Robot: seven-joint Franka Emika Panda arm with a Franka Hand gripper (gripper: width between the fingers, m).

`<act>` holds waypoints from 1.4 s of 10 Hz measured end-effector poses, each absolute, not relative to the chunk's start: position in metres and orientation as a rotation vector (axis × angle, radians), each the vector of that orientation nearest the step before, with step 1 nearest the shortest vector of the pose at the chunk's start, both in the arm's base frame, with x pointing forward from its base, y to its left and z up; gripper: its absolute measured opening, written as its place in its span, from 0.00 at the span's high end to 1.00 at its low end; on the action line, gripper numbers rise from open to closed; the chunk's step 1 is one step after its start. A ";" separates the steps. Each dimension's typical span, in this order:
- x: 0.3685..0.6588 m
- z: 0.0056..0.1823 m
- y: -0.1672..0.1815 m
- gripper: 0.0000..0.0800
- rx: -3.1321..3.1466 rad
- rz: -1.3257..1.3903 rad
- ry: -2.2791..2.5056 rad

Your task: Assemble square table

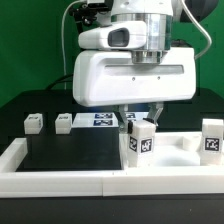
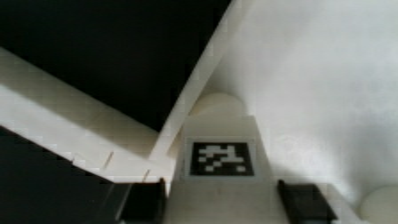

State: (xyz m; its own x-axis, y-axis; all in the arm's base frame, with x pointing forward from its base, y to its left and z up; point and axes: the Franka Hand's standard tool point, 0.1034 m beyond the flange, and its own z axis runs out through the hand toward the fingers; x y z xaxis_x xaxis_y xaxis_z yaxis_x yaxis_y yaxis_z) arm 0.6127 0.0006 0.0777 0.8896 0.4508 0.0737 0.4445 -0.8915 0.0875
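Holding tagged leg (image 1: 139, 140) upright at square slab (image 1: 175, 155).
Clamping its two sides with the gripper (image 2: 217, 200), narrowly parted.

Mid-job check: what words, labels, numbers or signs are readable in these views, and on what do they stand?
None: no words, brands or numbers show in either view.
Only black-and-white square tags, patterns without letters: on the middle leg, the leg at the exterior view's right, and the marker board.
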 end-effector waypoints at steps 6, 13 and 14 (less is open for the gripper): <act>0.611 0.076 0.004 0.63 3.108 0.237 -0.097; 0.610 0.076 0.009 0.62 3.083 0.238 -0.597; 0.609 0.076 0.010 0.62 3.066 0.239 -0.699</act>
